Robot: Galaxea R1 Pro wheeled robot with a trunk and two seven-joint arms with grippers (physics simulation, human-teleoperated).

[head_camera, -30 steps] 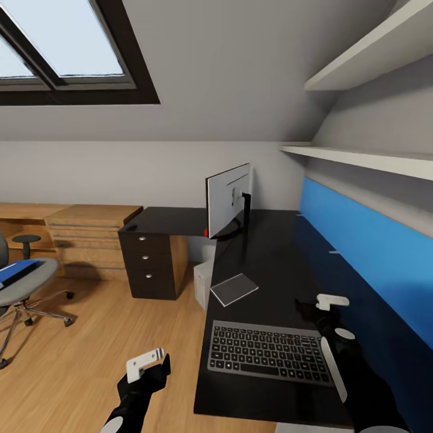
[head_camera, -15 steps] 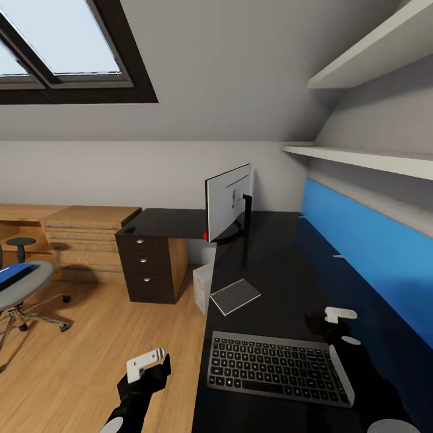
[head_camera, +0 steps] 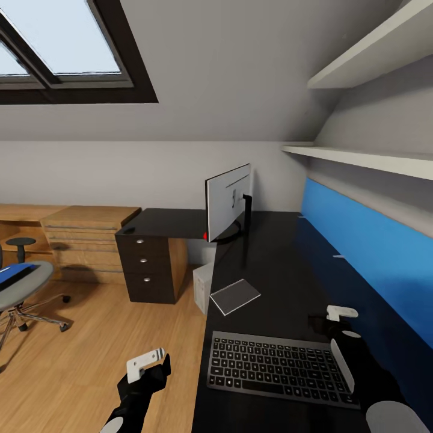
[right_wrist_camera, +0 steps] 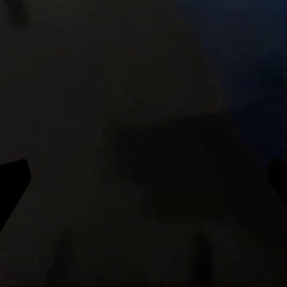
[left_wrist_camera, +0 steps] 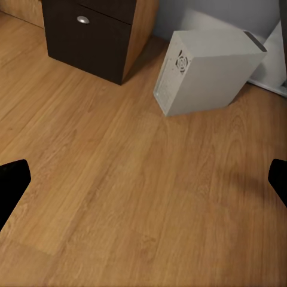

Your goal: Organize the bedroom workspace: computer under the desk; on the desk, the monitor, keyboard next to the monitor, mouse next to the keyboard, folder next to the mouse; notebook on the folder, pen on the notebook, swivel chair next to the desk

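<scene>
One keyboard lies on the desk, one notebook between it and the single monitor. Both grippers gape empty (right, left); the right has edged slightly nearer the blue panel.
</scene>
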